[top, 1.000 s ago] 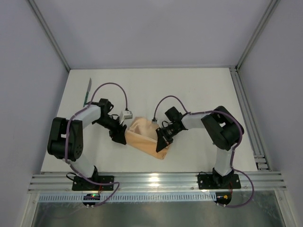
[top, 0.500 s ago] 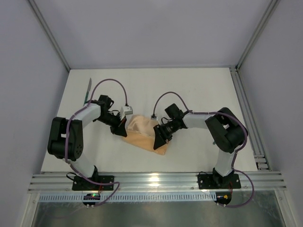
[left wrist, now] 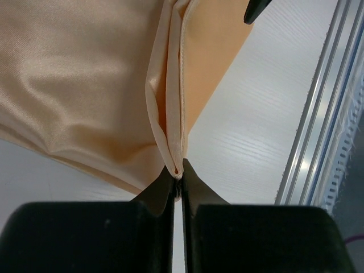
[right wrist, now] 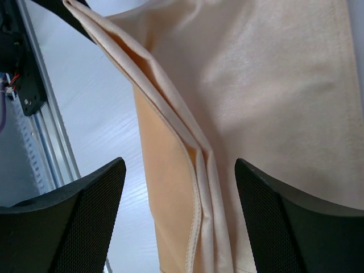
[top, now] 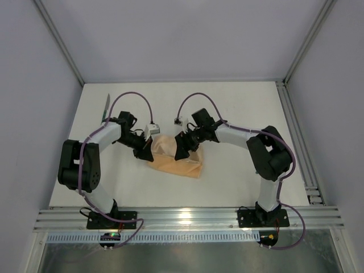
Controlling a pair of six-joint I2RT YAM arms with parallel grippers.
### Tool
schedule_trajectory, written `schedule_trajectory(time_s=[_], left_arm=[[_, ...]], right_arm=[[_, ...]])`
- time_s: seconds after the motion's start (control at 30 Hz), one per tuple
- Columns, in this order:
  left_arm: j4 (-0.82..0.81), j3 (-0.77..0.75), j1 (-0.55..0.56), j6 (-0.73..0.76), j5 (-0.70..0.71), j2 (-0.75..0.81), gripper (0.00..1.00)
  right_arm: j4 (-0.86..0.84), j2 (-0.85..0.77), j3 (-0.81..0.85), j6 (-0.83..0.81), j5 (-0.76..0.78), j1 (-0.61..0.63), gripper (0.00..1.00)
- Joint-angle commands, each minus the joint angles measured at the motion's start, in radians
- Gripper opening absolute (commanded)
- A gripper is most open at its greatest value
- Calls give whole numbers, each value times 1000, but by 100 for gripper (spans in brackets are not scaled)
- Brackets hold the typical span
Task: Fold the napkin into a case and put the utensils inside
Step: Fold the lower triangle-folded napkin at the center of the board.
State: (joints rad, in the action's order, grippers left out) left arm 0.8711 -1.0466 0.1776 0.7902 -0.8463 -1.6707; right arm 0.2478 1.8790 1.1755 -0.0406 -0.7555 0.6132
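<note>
The peach-orange napkin (top: 173,158) lies folded in layers mid-table between both arms. My left gripper (top: 147,152) is at its left end, shut on the folded hem (left wrist: 177,169); the cloth (left wrist: 79,74) spreads away from the jaws. My right gripper (top: 183,149) hovers over the napkin's middle, open, its mesh-padded fingers (right wrist: 68,222) wide on either side of the layered hems (right wrist: 199,187), gripping nothing. One utensil (top: 105,109), with a teal-green handle and a silver end, lies at the back left of the table. No finished case shows.
An aluminium rail (top: 187,216) runs along the near table edge, also seen in the left wrist view (left wrist: 318,142). Another rail (top: 296,136) lines the right side. Grey walls and frame posts enclose the table. Purple cables loop above both wrists.
My left gripper has shut on the napkin's left end. My right gripper has let go, opened wide and moved toward the back. The napkin has shifted slightly back.
</note>
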Motion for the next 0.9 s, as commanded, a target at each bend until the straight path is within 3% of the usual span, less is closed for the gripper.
schedule_trajectory(time_s=[0.0,0.07,0.37,0.53,0.87], left_arm=[[-102,-18,-3,-103,-10,-11,0],[-147,-16,-12,-186,-5,-17,0],[-199,-36,-13,-268,41,-73,0],[-276,-35,-13,-365,65,-100,0],[-340,-29,-53,-448,128,-106,0]], right_arm=[[13,37,61,-42,76,-1,81],[18,51,79,-41,47,-1,81],[-64,150,141,28,-22,6,80],[-104,163,98,39,-34,11,68],[-64,181,82,13,-34,10,67]])
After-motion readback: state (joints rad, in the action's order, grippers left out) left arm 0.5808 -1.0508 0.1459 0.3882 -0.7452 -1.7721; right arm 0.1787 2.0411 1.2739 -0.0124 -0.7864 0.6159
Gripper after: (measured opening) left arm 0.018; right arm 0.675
